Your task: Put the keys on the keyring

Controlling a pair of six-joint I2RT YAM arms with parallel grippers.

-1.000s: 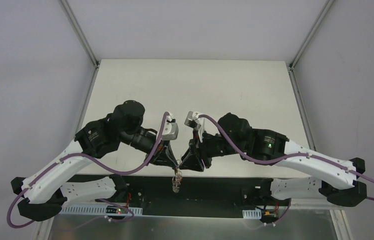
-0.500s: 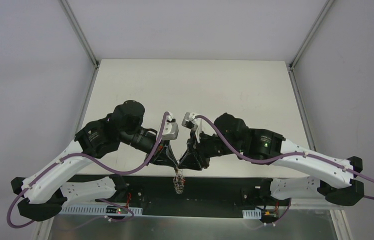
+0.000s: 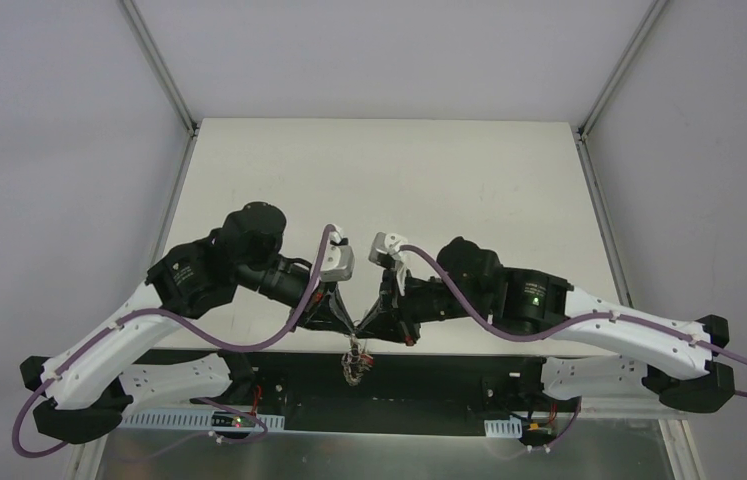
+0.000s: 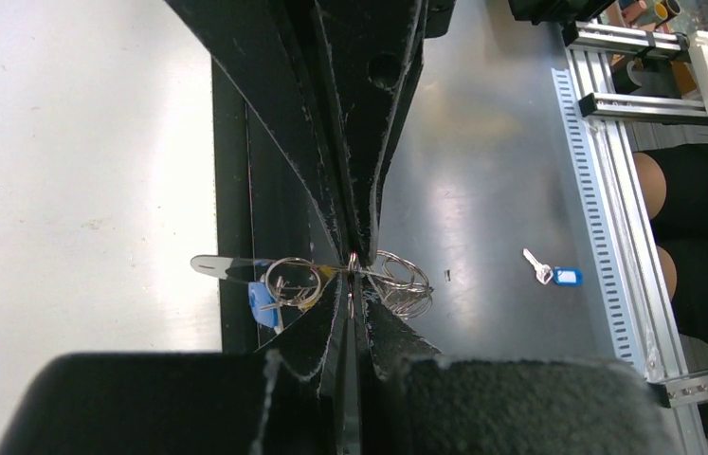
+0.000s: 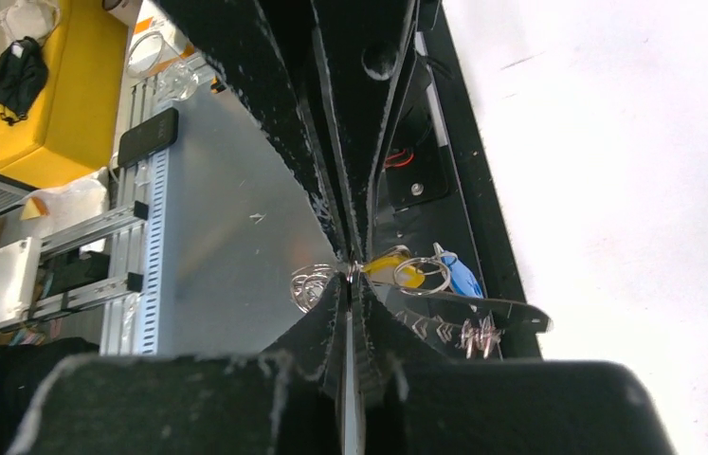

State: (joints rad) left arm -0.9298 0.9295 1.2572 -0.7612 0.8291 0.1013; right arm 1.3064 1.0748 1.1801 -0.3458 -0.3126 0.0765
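The keyring (image 4: 401,281) hangs past the near edge of the bench (image 3: 399,180), centre. Change noted: the right end effector (image 3: 363,333), half open a second ago, is now clamped on the ring wire. The left end effector (image 3: 353,331) grips just beside it, fully closed. Judgement: ring secured for threading. One blue-tagged key (image 4: 551,274) lies loose on the metal plate (image 4: 482,190) below. Grey walls (image 3: 49,120) enclose the white bench.

Grey walls (image 3: 49,150); white table (image 3: 389,170); perforated metal rail (image 4: 618,204)
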